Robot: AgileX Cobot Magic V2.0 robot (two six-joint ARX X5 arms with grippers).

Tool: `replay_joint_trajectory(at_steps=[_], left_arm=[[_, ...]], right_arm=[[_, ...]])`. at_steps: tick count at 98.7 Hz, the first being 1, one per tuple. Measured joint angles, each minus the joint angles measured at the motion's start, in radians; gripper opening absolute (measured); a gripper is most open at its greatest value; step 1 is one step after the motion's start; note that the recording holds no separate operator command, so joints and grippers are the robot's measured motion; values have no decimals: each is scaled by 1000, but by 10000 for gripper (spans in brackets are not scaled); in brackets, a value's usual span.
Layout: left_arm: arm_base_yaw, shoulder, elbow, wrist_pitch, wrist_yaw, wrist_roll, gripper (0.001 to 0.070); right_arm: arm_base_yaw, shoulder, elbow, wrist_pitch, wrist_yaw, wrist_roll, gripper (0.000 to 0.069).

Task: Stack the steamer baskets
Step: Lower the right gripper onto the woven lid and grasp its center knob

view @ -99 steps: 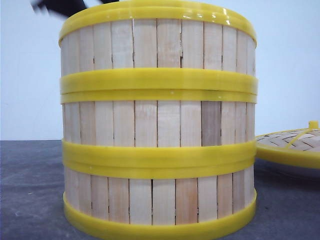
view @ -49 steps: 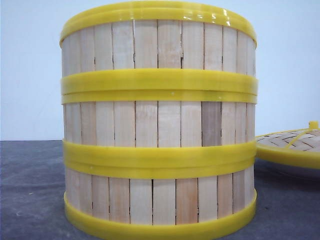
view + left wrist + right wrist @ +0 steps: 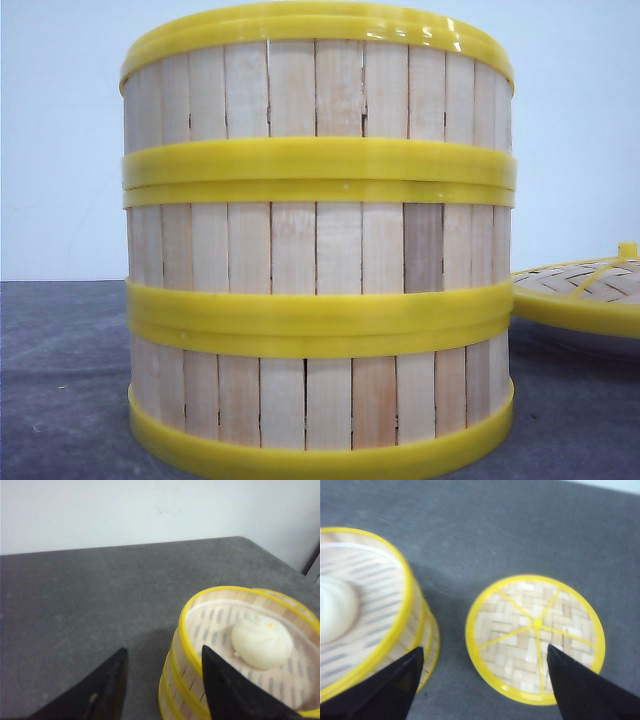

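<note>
Steamer baskets [image 3: 318, 245] stand stacked; both grippers [image 3: 162, 667] [image 3: 482, 667] spread, empty.

No readable text, labels, brands or numbers anywhere. Nothing printed on the steamer baskets [image 3: 318, 240], the woven lid [image 3: 535, 637] or the table [image 3: 75, 605]. No signs on the back wall.
</note>
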Motion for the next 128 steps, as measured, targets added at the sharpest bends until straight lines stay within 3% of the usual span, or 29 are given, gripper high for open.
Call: replay_joint_trajectory(at_steps=[42,65,128], left_arm=[[0,-13,0,-17,0,0,274],[0,-13,0,-39,0,3,274],[0,-13,0,-39,0,4,274]], right_arm=[[-210,340,-14,80,-106,9,482],[-304,528,-42,143,-157,9,402],[-376,713,-42,264,-158,8,311]])
